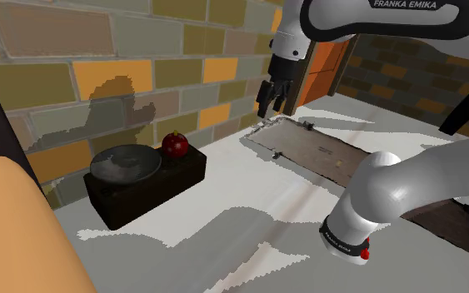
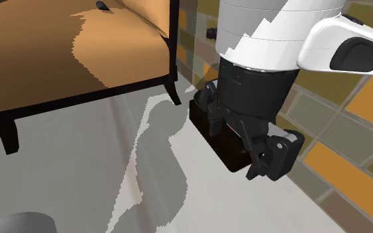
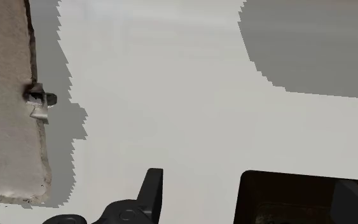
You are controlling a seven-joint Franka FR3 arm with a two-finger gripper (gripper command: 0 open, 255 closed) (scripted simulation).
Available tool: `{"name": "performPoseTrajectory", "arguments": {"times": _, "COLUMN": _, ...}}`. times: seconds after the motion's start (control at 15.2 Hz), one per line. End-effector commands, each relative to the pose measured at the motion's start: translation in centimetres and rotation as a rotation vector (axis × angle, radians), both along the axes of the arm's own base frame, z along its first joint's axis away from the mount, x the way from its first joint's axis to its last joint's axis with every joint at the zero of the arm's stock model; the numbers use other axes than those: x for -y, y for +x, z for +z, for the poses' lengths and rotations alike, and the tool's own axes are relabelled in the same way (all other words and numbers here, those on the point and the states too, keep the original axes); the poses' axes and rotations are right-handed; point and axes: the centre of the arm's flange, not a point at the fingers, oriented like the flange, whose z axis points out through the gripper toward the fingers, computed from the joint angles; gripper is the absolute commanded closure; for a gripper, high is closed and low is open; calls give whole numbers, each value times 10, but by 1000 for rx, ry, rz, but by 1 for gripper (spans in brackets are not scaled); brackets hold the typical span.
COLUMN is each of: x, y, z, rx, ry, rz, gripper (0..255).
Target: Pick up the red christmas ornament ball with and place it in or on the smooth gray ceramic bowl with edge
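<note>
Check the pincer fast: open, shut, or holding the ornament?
Pincer: open, holding nothing; red ornament ball sits on the dark box.

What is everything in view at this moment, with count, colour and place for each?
red round ornament ball: one, red with a dark cap, on the box beside the bowl
smooth grey bowl: one, grey, on the box, at the ball's left in the shoulder view
dark rectangular box: one, near black, on the floor by the wall
flat pale panel with small metal fittings: one, beige-grey, lying on the floor at the box's right in the shoulder view
tan furniture with a black frame: one, across the floor from the box
brick wall: grey, olive and orange
pale floor: whitish
Franka arm: one, white with dark joints
black two-finger gripper: one, open, above the panel's corner
</note>
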Motion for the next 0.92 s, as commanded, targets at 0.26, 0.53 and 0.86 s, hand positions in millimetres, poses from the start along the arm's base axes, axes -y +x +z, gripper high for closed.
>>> {"name": "performPoseTrajectory", "arguments": {"times": 0.26, "x": -53, "y": 19, "z": -17, "rx": -2, "ry": -39, "rz": -149, "gripper": 0}}
{"name": "performPoseTrajectory", "arguments": {"times": 0.53, "x": -102, "y": 46, "z": -36, "rx": -4, "ry": -78, "rz": -299, "gripper": 0}}
{"name": "performPoseTrajectory", "arguments": {"times": 0.86, "x": -156, "y": 89, "z": -62, "rx": -6, "ry": -126, "rz": -485, "gripper": 0}}
